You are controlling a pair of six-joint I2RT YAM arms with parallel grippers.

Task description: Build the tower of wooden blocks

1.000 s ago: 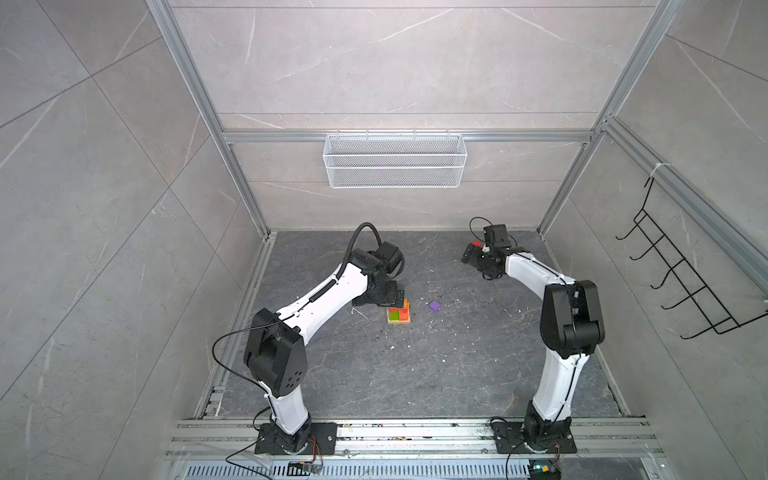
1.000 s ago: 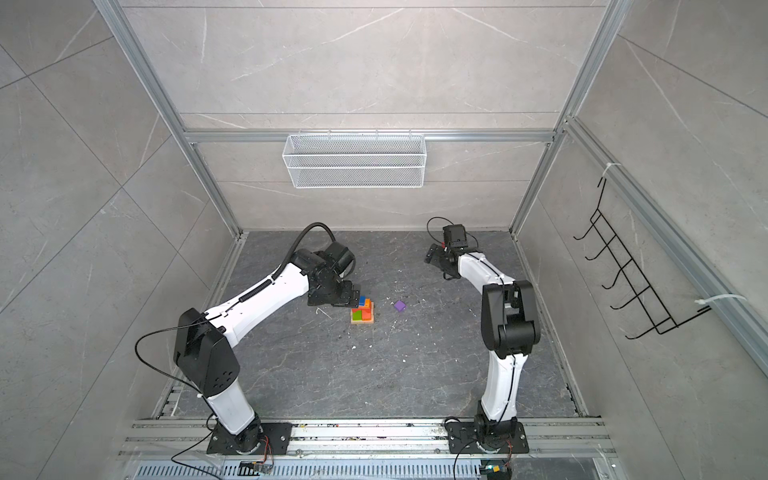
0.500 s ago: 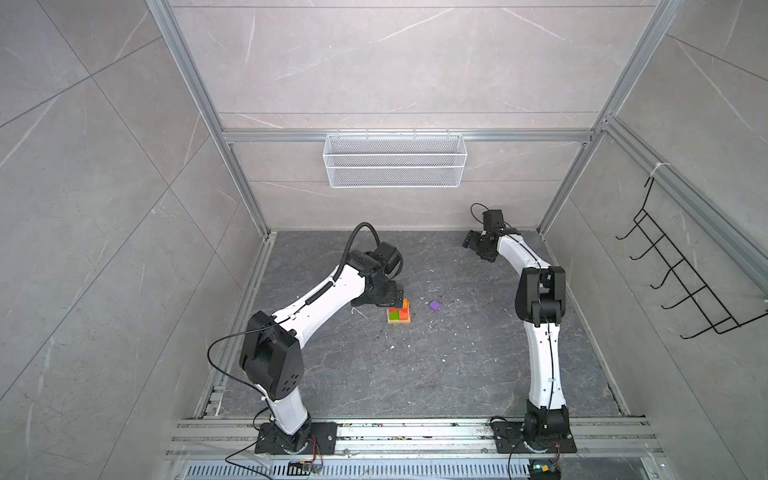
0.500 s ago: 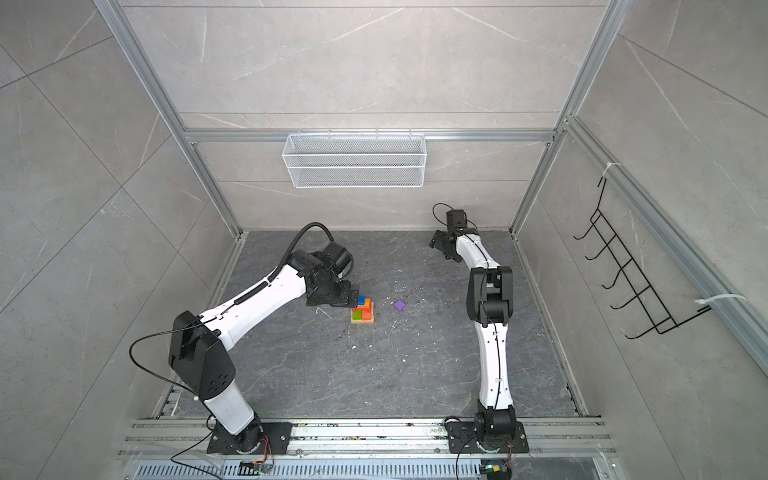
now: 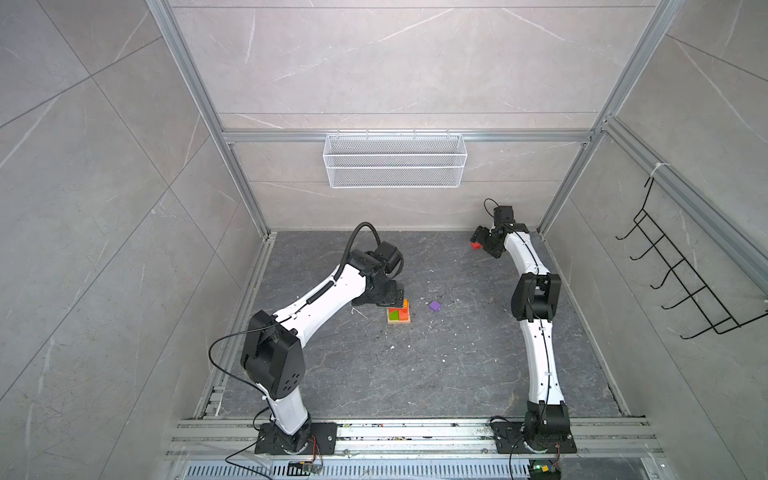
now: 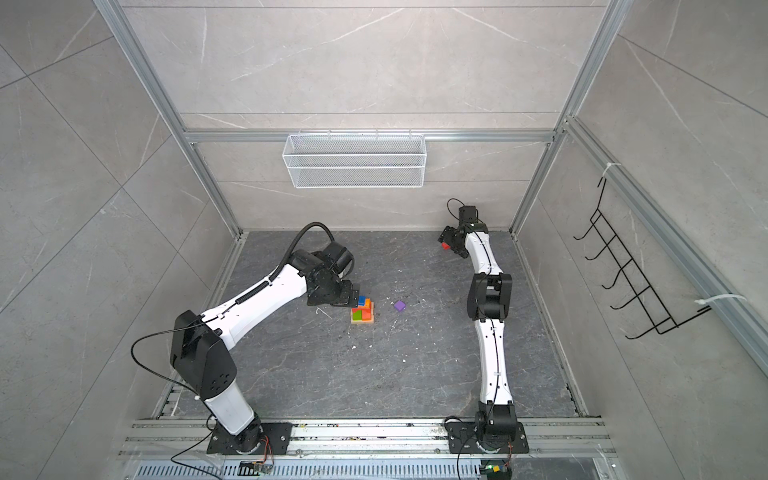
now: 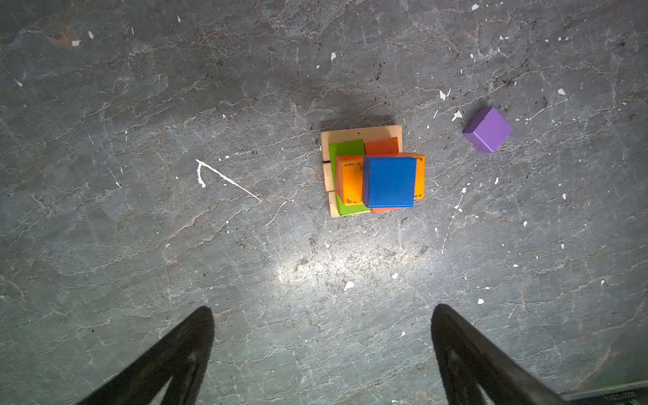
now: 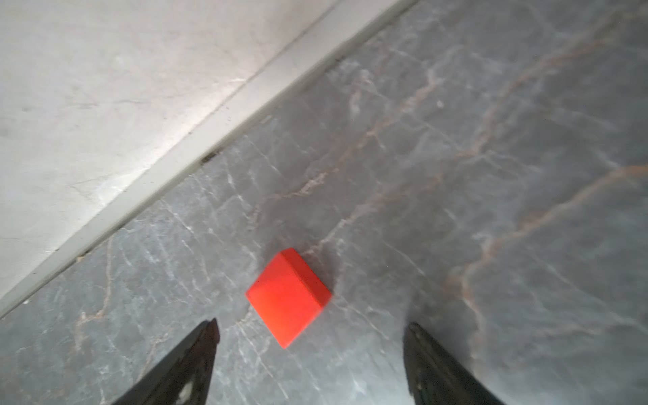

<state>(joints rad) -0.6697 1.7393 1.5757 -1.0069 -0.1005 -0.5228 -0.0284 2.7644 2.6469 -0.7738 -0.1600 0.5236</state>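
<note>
The wood block tower [image 5: 398,314] stands on the grey floor [image 5: 457,365] near the middle, with a blue block [image 7: 388,181] on its top. The left gripper [image 7: 322,310] hangs just beside the tower, with jaws wide apart and empty. A purple cube [image 7: 488,129] lies near the tower, not touching it. The right gripper [image 8: 311,324] is near the far wall, jaws apart, and a red cube [image 8: 288,296] lies untouched before them.

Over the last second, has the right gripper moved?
Yes. The right gripper has gone back toward the rear wall, away from the purple cube. It is now open by the red block.
</note>
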